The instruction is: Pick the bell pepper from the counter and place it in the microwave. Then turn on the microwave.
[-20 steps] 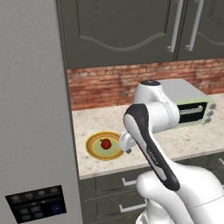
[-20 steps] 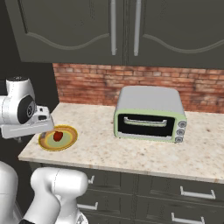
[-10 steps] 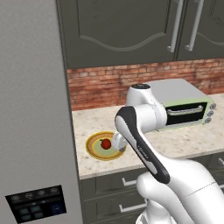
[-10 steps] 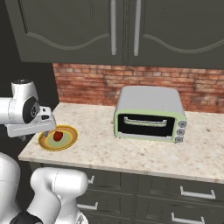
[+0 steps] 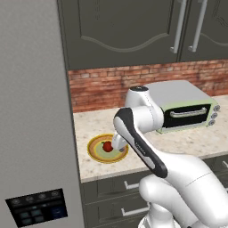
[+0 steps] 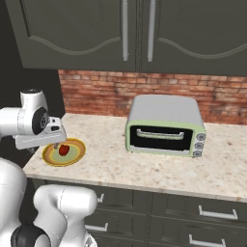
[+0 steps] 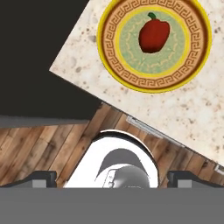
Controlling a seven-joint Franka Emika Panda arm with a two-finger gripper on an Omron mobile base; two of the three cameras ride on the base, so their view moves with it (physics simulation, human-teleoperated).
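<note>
The small red bell pepper [image 7: 154, 36] lies in the middle of a round yellow-green plate [image 7: 109, 65] on the beige speckled counter [image 7: 188, 118], near its front left corner. My gripper [image 7: 113, 179] hangs above the counter's front edge, short of the plate, its jaws wide open with nothing between them. From the right base view the gripper [image 6: 56, 144] hovers just left of and above the bell pepper [image 6: 63, 150]. In the left base view my white forearm reaches down right beside the bell pepper [image 5: 107, 146]. The microwave is in view.
The pale-green-trimmed microwave stands at the back of the counter [image 6: 144, 164], right of the plate [image 6: 75, 154]. A tall grey panel [image 5: 31, 111] rises at the counter's left end. Dark cabinets [image 6: 135, 34] hang above a brick wall. Drawers sit below.
The arm has swung left, bringing the hand closer over the plate's near side. The bell pepper and plate have not moved, and the jaws have stayed wide open.
</note>
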